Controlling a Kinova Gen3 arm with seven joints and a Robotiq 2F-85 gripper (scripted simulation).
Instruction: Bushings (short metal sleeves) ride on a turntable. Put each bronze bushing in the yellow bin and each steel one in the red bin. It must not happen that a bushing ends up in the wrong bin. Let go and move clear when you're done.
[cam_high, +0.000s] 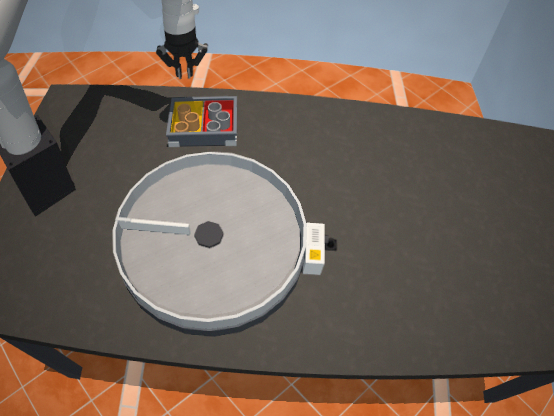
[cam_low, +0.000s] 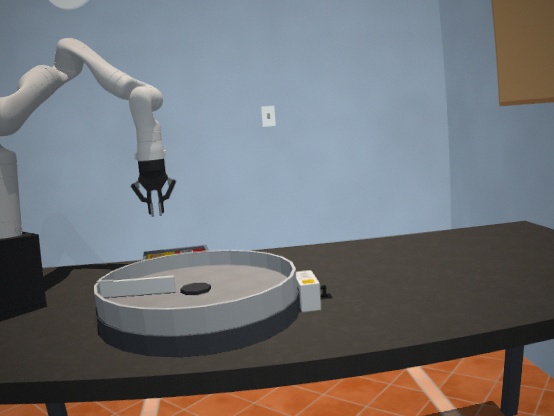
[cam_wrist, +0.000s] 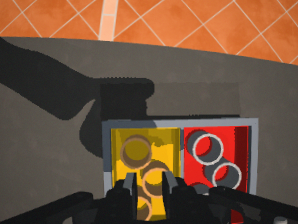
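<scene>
Gripper (cam_high: 184, 76) (cam_low: 157, 215) (cam_wrist: 149, 185), fingers slightly parted, holding nothing, hovering above bin height; bronze bushings (cam_high: 193, 127) (cam_wrist: 123, 152) lying below it in yellow bin (cam_high: 199, 107) (cam_low: 165, 255) (cam_wrist: 120, 175), steel ones in red bin (cam_high: 229, 106) (cam_low: 200, 249) (cam_wrist: 241, 150); likely needing only clear withdrawal.

Dark-topped bench (cam_high: 400, 280) (cam_low: 390, 295) (cam_wrist: 45, 165) — directly on it: round, walled turntable (cam_high: 208, 317) (cam_low: 200, 312); just beyond, the divided yellow-and-red sorting bin (cam_high: 201, 136) (cam_low: 175, 249) (cam_wrist: 254, 150); at one end, the arm's black pedestal (cam_high: 42, 182) (cam_low: 20, 275).
</scene>
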